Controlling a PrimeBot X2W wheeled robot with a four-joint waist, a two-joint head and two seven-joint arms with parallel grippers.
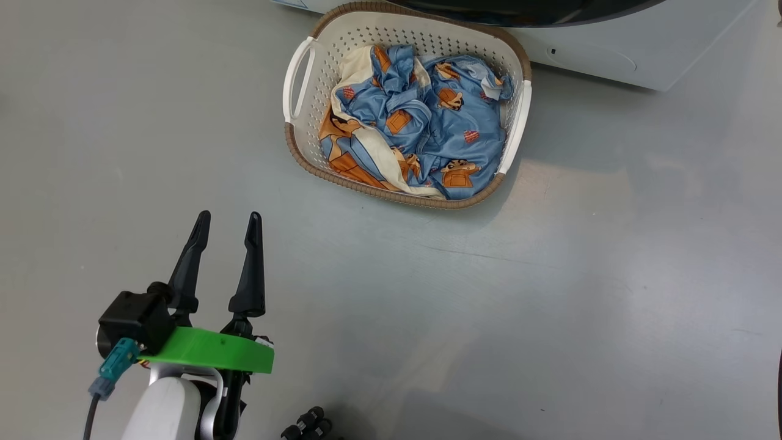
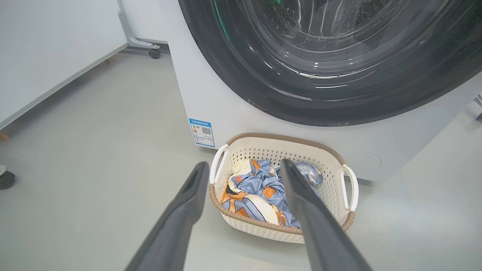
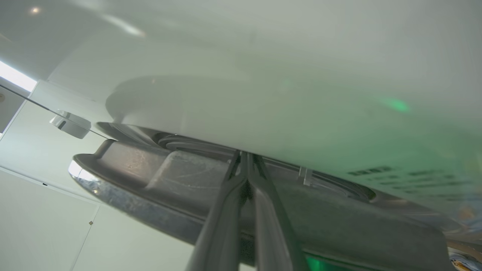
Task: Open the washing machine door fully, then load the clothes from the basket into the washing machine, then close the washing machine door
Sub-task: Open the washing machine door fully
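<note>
The basket (image 1: 391, 197) stands on the floor in front of the washing machine (image 1: 611, 55), filled with the blue printed clothes (image 1: 421, 122). My left gripper (image 1: 227, 217) hangs open and empty over the floor, short of the basket and to its left. In the left wrist view that left gripper (image 2: 244, 163) points at the basket (image 2: 260, 223) and clothes (image 2: 256, 188), below the washing machine door (image 2: 339, 98). My right gripper (image 3: 246, 156) is shut, its tips in the narrow gap between the door's grey edge (image 3: 150, 180) and the machine's white front (image 3: 263, 94).
Bare grey floor (image 1: 550, 305) spreads around the basket. A white panel (image 2: 56, 56) on castors (image 2: 154, 52) stands left of the machine. A blue label (image 2: 202, 132) marks the machine's lower corner. Small black parts (image 1: 308, 425) lie at the head view's bottom edge.
</note>
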